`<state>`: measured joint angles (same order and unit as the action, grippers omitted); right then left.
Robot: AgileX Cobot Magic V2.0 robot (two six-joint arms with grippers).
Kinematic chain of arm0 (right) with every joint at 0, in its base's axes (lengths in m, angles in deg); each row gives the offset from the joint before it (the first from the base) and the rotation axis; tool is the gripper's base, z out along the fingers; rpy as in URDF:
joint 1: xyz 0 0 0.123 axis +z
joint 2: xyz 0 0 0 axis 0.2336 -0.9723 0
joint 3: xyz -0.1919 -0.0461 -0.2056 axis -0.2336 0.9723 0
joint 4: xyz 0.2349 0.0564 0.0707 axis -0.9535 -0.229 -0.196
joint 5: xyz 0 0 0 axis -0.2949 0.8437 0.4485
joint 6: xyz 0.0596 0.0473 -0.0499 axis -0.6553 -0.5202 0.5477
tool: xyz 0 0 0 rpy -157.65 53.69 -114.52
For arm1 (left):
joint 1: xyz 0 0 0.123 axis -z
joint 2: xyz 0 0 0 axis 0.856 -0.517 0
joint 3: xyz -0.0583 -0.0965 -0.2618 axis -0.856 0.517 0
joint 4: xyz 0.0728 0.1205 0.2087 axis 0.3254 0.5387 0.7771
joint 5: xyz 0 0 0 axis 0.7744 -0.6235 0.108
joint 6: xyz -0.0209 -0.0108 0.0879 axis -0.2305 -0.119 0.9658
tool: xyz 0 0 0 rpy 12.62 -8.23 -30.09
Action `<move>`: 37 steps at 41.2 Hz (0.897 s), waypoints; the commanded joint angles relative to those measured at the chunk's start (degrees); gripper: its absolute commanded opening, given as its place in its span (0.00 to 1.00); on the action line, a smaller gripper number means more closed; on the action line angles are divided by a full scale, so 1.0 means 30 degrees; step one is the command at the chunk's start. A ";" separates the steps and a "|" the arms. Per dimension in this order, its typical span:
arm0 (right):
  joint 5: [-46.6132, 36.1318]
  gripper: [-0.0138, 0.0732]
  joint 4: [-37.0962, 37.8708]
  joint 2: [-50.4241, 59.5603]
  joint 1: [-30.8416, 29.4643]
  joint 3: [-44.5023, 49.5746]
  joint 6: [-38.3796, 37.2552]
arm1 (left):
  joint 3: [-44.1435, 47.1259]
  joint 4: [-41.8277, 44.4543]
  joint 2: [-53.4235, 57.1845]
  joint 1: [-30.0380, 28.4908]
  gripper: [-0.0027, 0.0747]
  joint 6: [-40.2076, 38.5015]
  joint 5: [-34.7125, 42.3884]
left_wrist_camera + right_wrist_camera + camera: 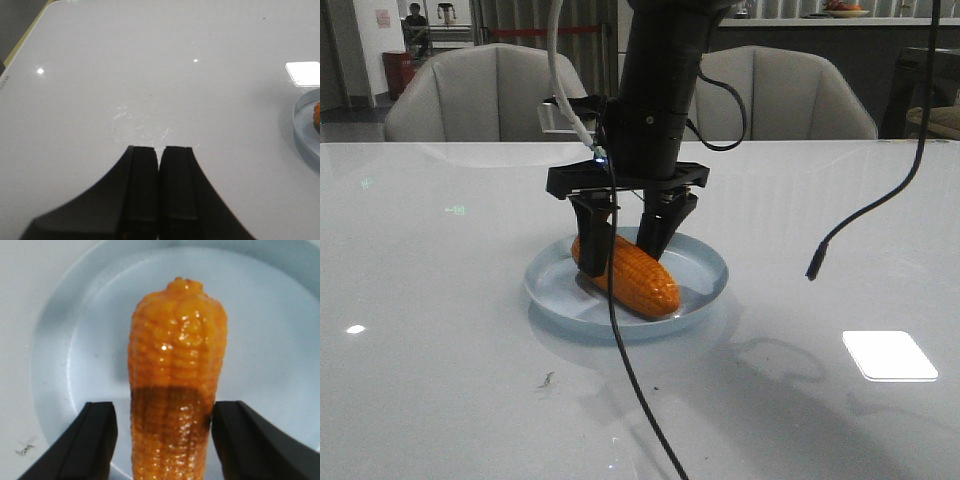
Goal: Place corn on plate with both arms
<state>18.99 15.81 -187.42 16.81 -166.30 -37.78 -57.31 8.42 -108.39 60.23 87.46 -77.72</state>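
Note:
The orange corn (630, 275) lies on its side in the pale blue plate (705, 285), tapered end toward the front. My right gripper (623, 255) reaches down over it, open. In the right wrist view the cob (175, 365) sits between the two fingers (97, 440) on the plate (265, 330): a gap shows on one side, and the other finger is close against the kernels. My left gripper (160, 150) is shut on nothing over bare table. A sliver of plate (302, 135) and corn (317, 112) shows at the edge of its view.
A thin black cable (880, 210) dangles over the right side of the white table. Another cable (620, 350) hangs in front of the plate. Two grey chairs (490, 90) stand behind the table. The table's edge (30, 35) shows in the left wrist view.

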 commanded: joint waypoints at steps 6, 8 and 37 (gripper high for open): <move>-0.0191 0.76 -0.0280 0.2217 -0.0204 -0.0662 -0.0035 | -0.0573 -0.0171 0.0011 -0.0036 0.15 -0.0208 0.1473; -0.0816 0.76 -0.0235 0.2545 -0.0302 -0.0662 -0.0035 | -0.0573 -0.0202 0.0011 -0.0036 0.15 -0.0208 0.1473; -0.1392 0.76 0.0122 1.0739 -0.5582 -0.0449 -0.0379 | -0.0573 -0.0244 0.0011 -0.0036 0.15 -0.0208 0.1833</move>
<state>17.58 16.53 -162.38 2.58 -166.30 -38.79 -57.31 8.39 -108.39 60.23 87.37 -77.61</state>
